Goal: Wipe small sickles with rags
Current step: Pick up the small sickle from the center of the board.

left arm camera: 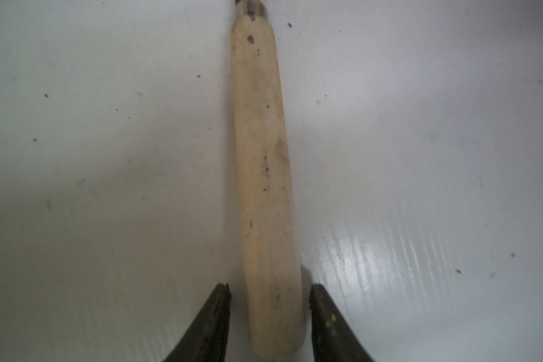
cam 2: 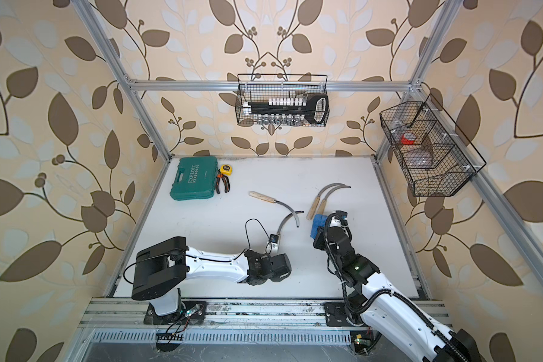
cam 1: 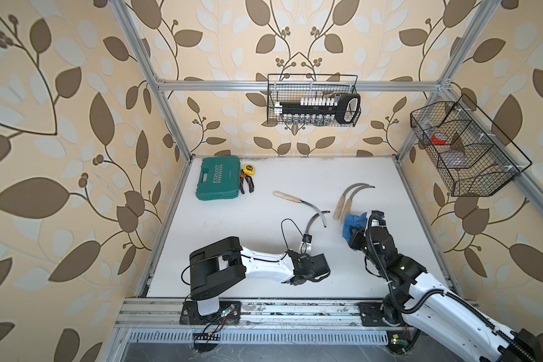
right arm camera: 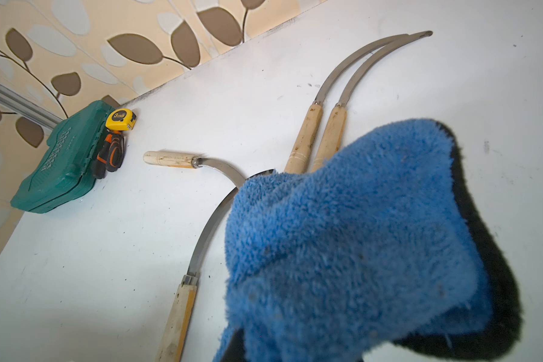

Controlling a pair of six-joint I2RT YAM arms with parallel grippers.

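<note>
Right wrist: rag (right arm camera: pixel 358 244) clamped in right end effector (cam 1: pixel 353 233) screens sickles (right arm camera: pixel 304 138) | left end effector (left arm camera: pixel 270 291) apart astride handle (left arm camera: pixel 261 156) | case (right arm camera: pixel 60 163), pliers (right arm camera: pixel 110 153) far

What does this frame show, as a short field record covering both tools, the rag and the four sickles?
left tool: open, fingers either side of the near sickle's handle, small gaps on both sides
right tool: shut on rag, which hangs from it
near sickle: flat on the table, blade crossing that of the middle sickle
paired sickles: side by side, next to the rag
far-left corner: green case, tape measure, pliers
</note>
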